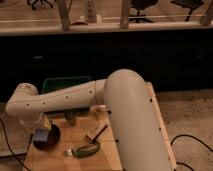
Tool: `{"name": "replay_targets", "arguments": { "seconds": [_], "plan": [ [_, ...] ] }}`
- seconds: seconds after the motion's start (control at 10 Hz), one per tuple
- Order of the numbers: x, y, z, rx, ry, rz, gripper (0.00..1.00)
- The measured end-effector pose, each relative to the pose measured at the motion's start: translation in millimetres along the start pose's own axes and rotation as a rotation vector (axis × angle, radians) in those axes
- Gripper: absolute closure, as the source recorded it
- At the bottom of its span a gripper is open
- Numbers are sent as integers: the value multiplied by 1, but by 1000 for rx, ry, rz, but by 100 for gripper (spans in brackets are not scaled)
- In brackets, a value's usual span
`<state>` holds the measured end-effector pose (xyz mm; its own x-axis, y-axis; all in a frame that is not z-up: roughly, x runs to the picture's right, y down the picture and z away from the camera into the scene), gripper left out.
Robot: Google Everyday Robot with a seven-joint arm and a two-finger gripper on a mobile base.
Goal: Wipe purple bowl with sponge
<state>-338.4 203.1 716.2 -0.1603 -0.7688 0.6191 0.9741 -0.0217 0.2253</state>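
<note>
— What is seen nearest on the tabletop [135,157]?
— A green curved strip [82,149] near the front edge; bare wood lies beside it.
— And the purple bowl [47,138]?
— At the left edge, with the sponge [41,135] in it, under the gripper [42,128]. The jaws' state cannot be told.
— Behind?
— A green tray [64,83].

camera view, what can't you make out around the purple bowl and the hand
- Hand: at the table's left edge over the purple bowl; the arm's wrist hides most of it.
- Sponge: its contact with the bowl is too blurred to tell.
- Bowl's left part: covered by the sponge.
- Green tray: its front is hidden behind the arm.
</note>
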Motion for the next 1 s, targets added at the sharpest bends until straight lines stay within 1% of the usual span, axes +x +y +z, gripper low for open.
{"name": "replay_targets", "arguments": {
  "seconds": [1.0],
  "plan": [
    [0,0,1,0,-2,0,100]
  ]
}}
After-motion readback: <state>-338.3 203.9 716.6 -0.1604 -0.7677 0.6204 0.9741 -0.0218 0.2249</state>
